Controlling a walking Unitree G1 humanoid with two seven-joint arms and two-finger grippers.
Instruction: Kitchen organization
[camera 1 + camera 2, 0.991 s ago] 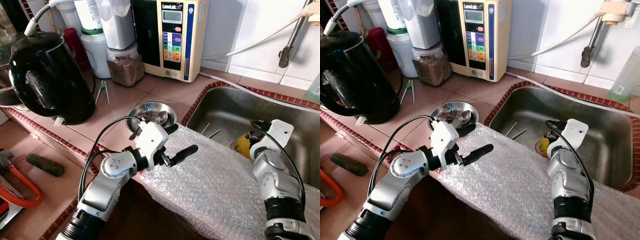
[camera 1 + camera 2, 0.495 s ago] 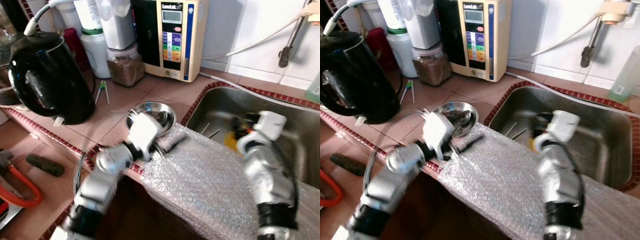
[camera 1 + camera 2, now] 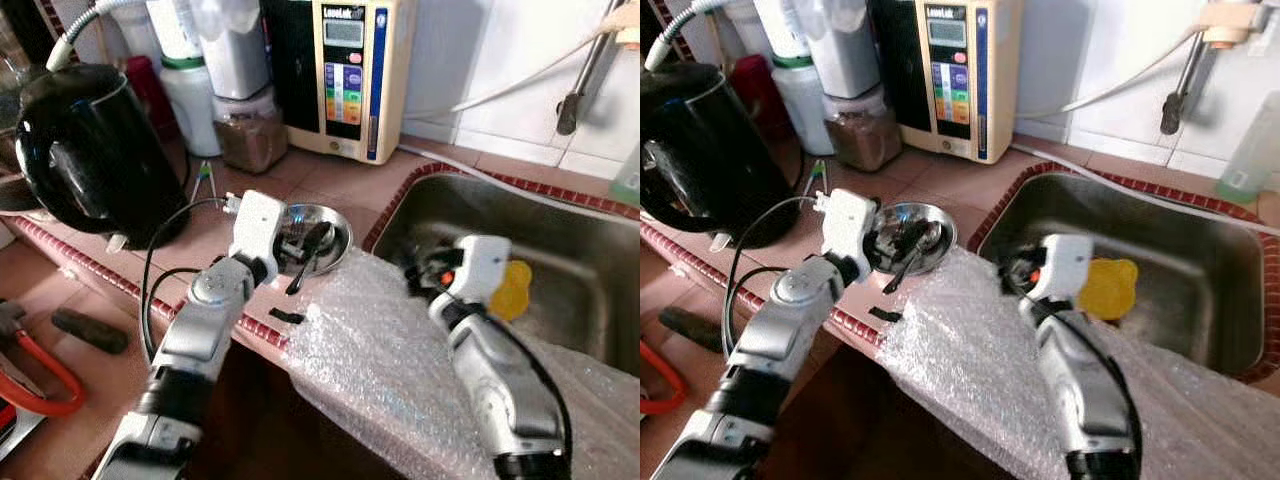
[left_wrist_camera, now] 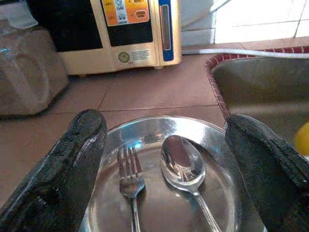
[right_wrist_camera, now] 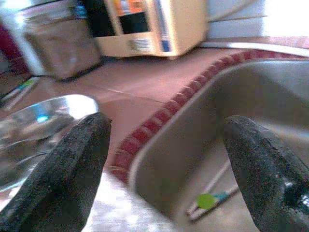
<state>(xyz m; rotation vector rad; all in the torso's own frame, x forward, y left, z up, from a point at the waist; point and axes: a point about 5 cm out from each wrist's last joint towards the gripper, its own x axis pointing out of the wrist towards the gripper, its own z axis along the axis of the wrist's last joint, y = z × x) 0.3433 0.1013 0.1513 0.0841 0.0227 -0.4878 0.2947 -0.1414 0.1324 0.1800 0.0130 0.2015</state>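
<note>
Two pieces of cutlery, a fork [image 4: 130,180] and a spoon [image 4: 184,166], lie side by side in a shiny round steel bowl [image 4: 219,159] on the tiled worktop [image 3: 330,180], just beside the sink [image 3: 560,225]. Both are polished metal with their heads pointing toward the cream appliance [image 3: 345,75]. The left claw [image 4: 164,169] hangs over the bowl, fingers spread wide and empty. The right claw [image 5: 169,159], fingers likewise apart, is at the sink's near corner above the bubble wrap [image 3: 390,370].
</note>
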